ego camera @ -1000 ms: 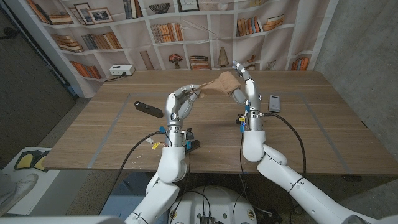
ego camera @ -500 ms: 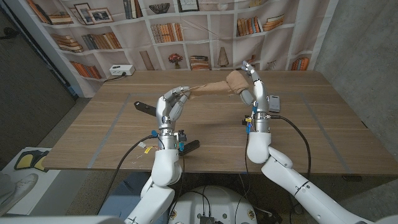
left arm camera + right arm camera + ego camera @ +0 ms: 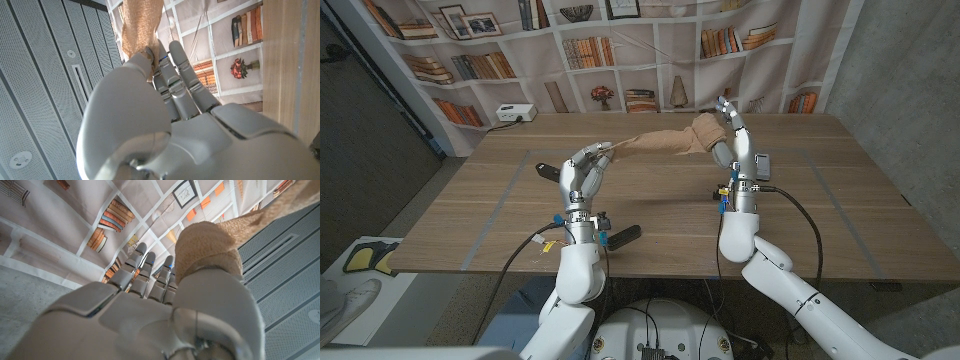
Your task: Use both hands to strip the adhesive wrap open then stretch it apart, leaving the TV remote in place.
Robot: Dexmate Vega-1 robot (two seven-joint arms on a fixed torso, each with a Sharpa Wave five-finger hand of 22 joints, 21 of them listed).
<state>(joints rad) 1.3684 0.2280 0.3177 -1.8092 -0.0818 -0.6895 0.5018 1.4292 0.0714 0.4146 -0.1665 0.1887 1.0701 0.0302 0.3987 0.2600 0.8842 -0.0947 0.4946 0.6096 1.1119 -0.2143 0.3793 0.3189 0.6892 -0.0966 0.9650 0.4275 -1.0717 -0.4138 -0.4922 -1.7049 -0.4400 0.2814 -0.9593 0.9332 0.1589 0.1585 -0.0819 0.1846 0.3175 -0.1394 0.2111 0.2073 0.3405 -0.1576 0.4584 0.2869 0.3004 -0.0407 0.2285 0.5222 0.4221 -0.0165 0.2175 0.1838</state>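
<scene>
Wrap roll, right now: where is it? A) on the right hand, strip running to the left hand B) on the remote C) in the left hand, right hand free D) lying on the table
A: the head view shows the roll resting on the thumb of the raised right hand, with the tan strip stretched across to the left hand, which pinches its end above the table.

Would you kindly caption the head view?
Left hand and right hand hold tan wrap stretched above the table.
</scene>
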